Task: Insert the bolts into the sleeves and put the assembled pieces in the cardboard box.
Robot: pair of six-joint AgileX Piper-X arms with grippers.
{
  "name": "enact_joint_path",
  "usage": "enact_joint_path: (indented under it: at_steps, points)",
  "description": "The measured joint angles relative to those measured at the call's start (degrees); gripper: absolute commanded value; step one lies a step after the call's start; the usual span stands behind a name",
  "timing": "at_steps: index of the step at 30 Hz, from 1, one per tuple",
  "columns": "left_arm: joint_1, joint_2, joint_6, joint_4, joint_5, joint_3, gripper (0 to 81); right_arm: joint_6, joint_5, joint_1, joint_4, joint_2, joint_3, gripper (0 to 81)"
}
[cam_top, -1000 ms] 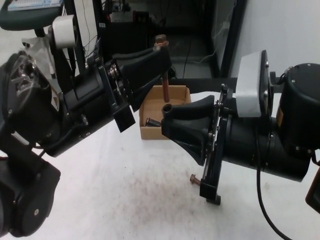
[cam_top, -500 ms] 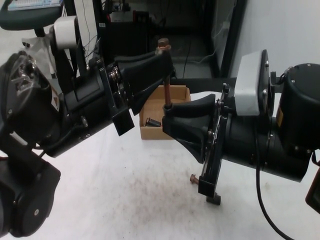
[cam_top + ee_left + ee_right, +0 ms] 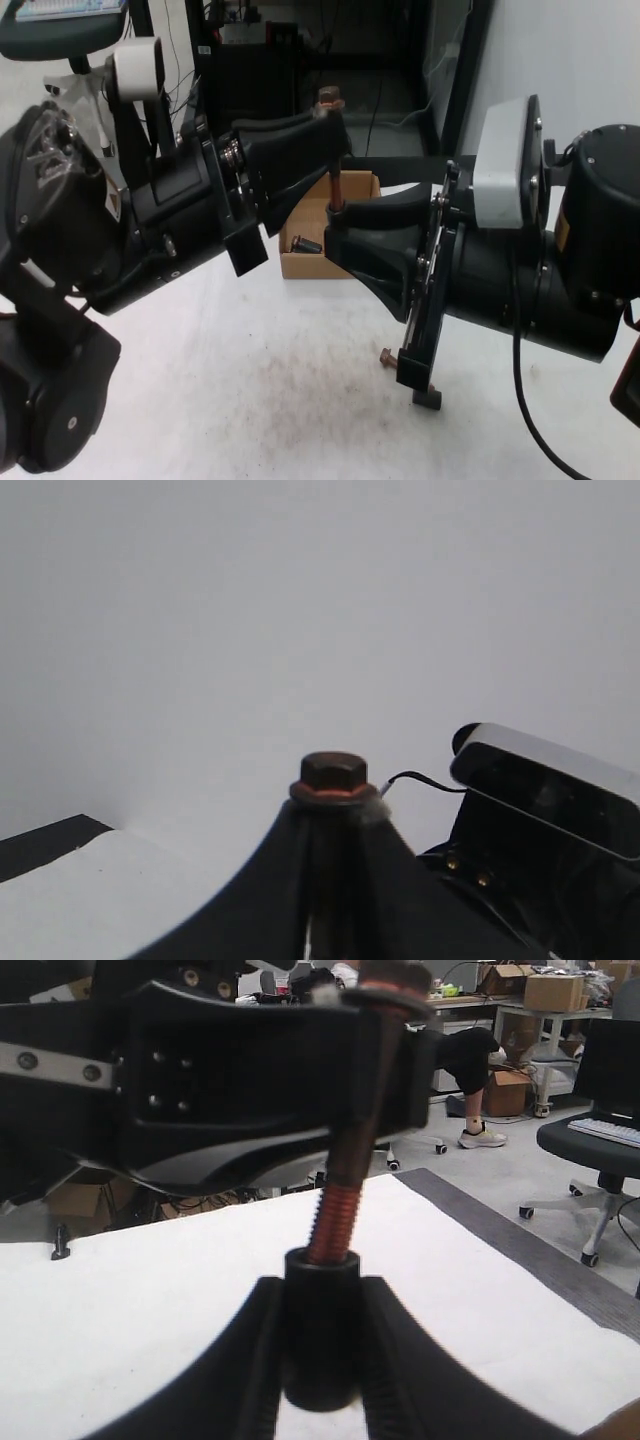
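Left hand (image 3: 328, 128) clamps bolt (image 3: 336, 1218) — right hand (image 3: 320, 1365) clamps sleeve (image 3: 320, 1320).

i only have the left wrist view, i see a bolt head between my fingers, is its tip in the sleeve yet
observer: The bolt has its tip just inside the mouth of the sleeve; most of the threaded shank shows above it.
operator: who holds the sleeve
observer: The right gripper is shut on it, upright, below the left gripper.
operator: where's the box
observer: The box sits on the bench beyond both grippers, with a dark piece inside.
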Motion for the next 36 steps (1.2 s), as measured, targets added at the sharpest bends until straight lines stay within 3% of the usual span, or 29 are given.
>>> enact_joint_path:
  at_steps: [5, 7, 25, 34, 36]
  points:
    - [0.0, 0.0, -2.0, 0.1, 4.4, 0.0, 42.5, -0.1, -1.0, -0.8, -0.2, 0.0, 0.0, 0.8]
    - [0.0, 0.0, -3.1, 0.3, 4.5, 0.0, 49.5, 0.0, -1.0, -1.5, -0.2, 0.0, 0.0, 0.8]
    - [0.4, 0.0, -0.7, 5.0, 2.7, 0.0, 50.2, 0.5, -0.2, -2.6, -0.9, 0.2, 0.0, 0.8]
    - [6.3, 0.0, -0.6, 3.1, -0.6, 0.0, 49.8, 1.3, -0.2, -2.6, -1.8, 0.2, 0.0, 0.8]
    - [7.6, -0.1, -0.6, 2.1, -3.0, 0.0, 43.9, 1.3, -0.2, -2.6, -1.8, 0.2, 0.0, 0.8]
